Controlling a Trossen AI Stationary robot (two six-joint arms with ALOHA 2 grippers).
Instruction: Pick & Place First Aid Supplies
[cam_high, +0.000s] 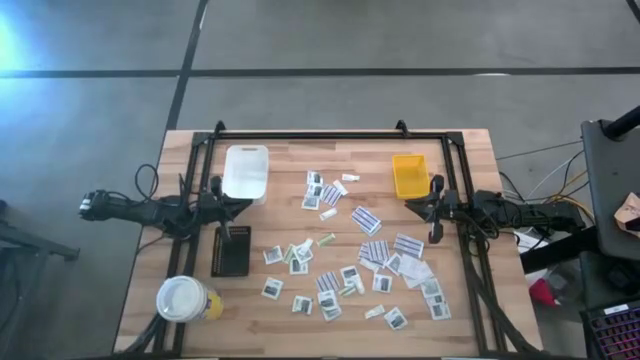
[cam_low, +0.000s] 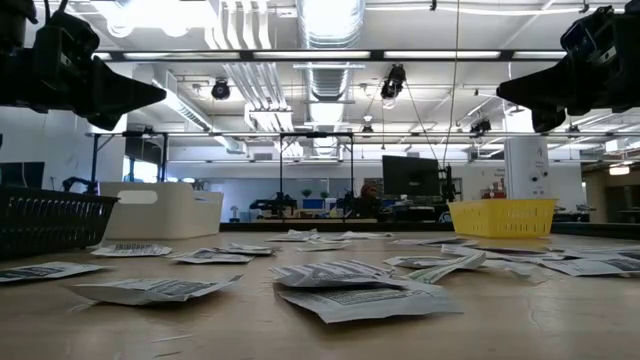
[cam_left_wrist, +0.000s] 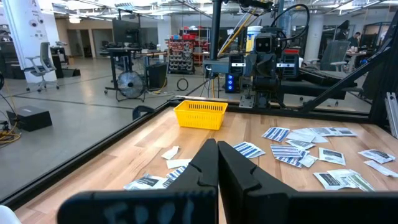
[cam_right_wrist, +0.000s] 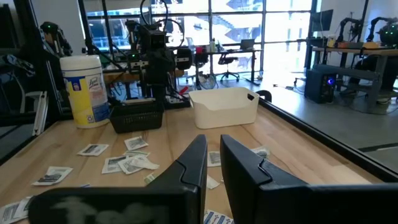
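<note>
Dozens of flat, thin white packets (cam_high: 378, 252) litter the wooden table (cam_high: 470, 160).

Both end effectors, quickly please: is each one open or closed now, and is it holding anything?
Left end effector: closed, holding nothing, raised over the table's left side.
Right end effector: slightly open, narrow gap between the fingers, holding nothing, raised over the right side.

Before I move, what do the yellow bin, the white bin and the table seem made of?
Yellow bin: likely plastic, its walls a fine moulded lattice. White bin: probably smooth matte plastic, solid walls with a handle cutout. Table: wood, showing plank seams and grain.
</note>
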